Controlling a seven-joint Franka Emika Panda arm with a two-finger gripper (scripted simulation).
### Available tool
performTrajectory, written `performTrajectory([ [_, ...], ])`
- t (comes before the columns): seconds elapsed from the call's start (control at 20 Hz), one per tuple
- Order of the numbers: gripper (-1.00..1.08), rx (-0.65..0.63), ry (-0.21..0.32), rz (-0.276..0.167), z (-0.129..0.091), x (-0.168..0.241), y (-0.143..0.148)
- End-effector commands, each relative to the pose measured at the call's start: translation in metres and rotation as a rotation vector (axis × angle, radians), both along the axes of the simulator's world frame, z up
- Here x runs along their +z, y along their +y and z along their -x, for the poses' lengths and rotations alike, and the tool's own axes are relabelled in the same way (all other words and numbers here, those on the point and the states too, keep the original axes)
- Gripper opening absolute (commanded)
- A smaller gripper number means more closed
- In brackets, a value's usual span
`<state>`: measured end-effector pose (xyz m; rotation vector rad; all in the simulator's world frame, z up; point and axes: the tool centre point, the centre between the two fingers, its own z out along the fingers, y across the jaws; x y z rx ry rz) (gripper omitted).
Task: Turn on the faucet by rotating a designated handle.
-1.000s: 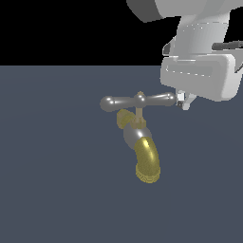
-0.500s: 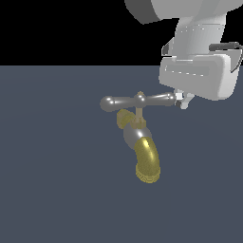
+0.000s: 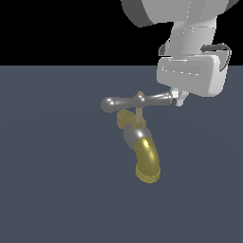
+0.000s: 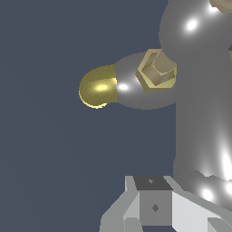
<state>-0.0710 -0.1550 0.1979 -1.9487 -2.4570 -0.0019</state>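
The faucet (image 3: 131, 135) has a rounded silver-grey body and a curved brass-yellow spout (image 3: 147, 161) pointing down toward the viewer. Its handle (image 3: 128, 102), a shiny silver crossbar on a thin brass stem, lies level above the body. My gripper (image 3: 179, 99) sits at the handle's end on the exterior view's right, fingertips against the knob, and looks shut with nothing held. In the wrist view the handle (image 4: 199, 113) fills one side as a thick grey bar, with the spout (image 4: 97, 88) and a brass hex fitting (image 4: 156, 70) beyond, and my gripper (image 4: 154, 208) at the frame edge.
A flat dark blue-grey floor (image 3: 52, 180) surrounds the faucet. The white hand housing (image 3: 192, 78) and arm hang above the handle's end on the exterior view's right.
The handle has begun to turn slightly. The hand has stayed at the same end of the crossbar, with only a slight shift of the arm above.
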Motion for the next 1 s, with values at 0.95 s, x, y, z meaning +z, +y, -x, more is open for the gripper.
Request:
performTrajectory([
  [0.95, -1.0, -0.016, 0.004, 0.006, -0.048, -0.002, -0.001],
])
